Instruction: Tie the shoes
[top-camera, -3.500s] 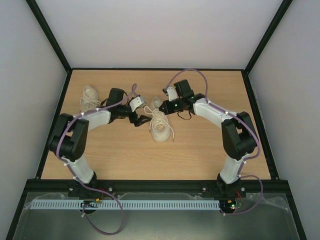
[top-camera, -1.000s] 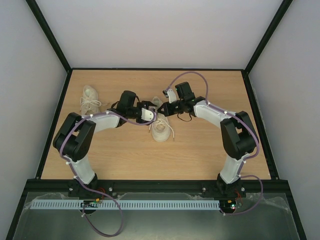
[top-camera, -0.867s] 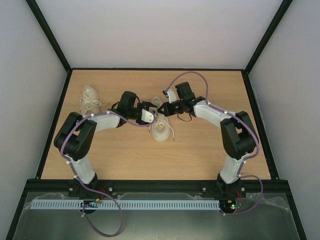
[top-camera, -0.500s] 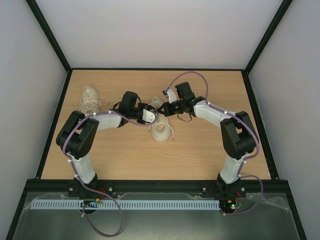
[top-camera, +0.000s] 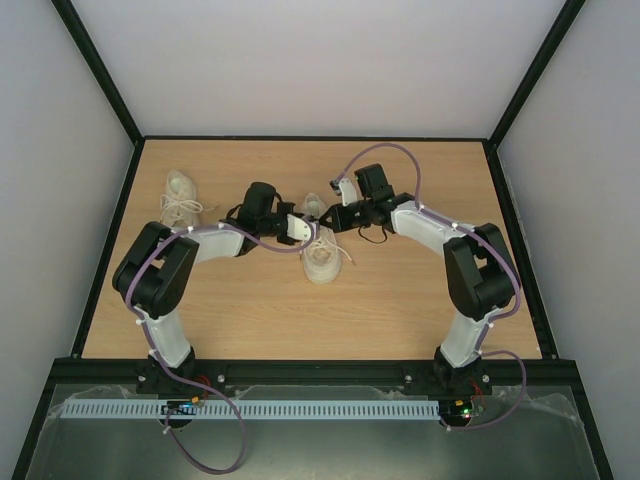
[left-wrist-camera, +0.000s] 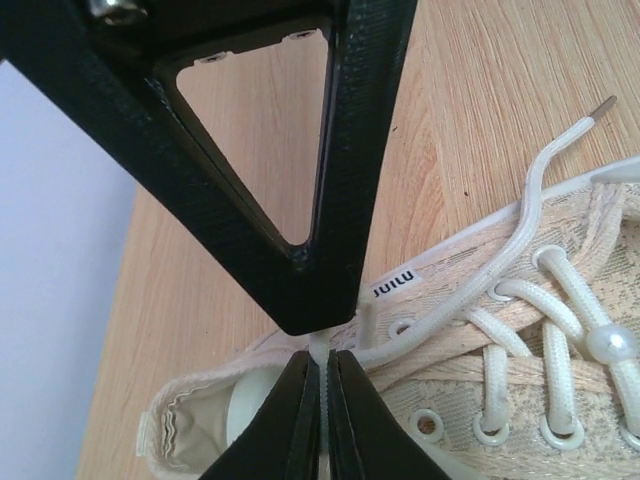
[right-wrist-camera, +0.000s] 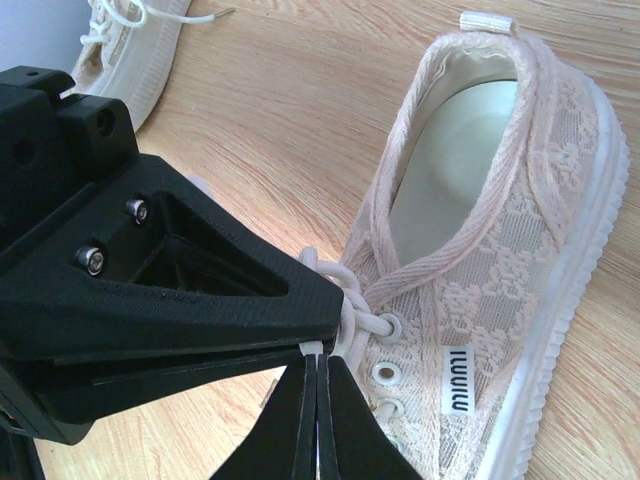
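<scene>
Pinched lace (left-wrist-camera: 524, 215) tight in left gripper (left-wrist-camera: 320, 342), right over shoe (left-wrist-camera: 455, 290) opening; clamped other strand (right-wrist-camera: 345, 298) in right gripper (right-wrist-camera: 314, 350) by shoe's top eyelets (right-wrist-camera: 388, 325). Spotted second shoe (top-camera: 181, 198) well left of it. Probably needed slow, even outward pull, no dragging shoe.

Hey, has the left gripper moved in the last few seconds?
Yes. The left gripper moved right, away from the spare shoe at far left, to the middle shoe, its fingers now shut on a lace.
</scene>
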